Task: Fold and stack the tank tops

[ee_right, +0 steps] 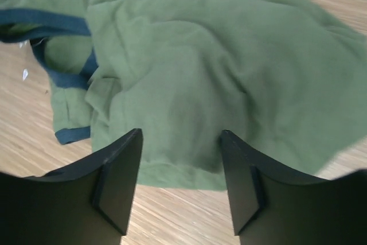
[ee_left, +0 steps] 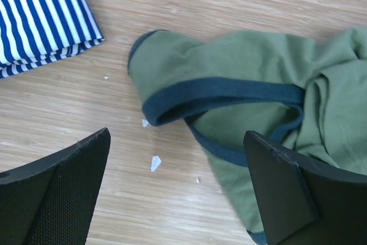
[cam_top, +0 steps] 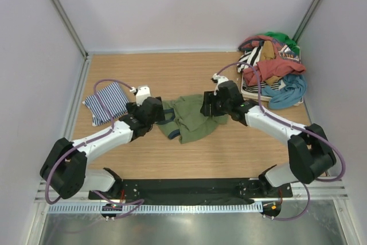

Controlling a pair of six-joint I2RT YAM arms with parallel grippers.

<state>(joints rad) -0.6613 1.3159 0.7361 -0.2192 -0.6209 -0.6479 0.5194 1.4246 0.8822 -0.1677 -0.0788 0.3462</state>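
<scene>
Tank tops lie apart on the wooden table (cam_top: 172,73), and by the look of it the job is roughly half done. A heap of mixed clothes (cam_top: 272,70) sits in the far right corner; whether more tops wait in it I cannot tell. The olive green tank top (cam_top: 192,120) is rumpled at the middle of the table, its dark navy trim looped and twisted, so it has yet to be spread flat, folded and stacked. The striped tank top (cam_top: 106,102) rests at the left as a neat folded rectangle, apart from the olive one. The left gripper (ee_left: 176,159) hangs wide open over bare wood beside a trimmed strap, holding nothing. The right gripper (ee_right: 180,142) has its jaws parted above the olive body cloth, nothing pinched. Small white flecks (ee_left: 155,162) dot the wood near the strap.
</scene>
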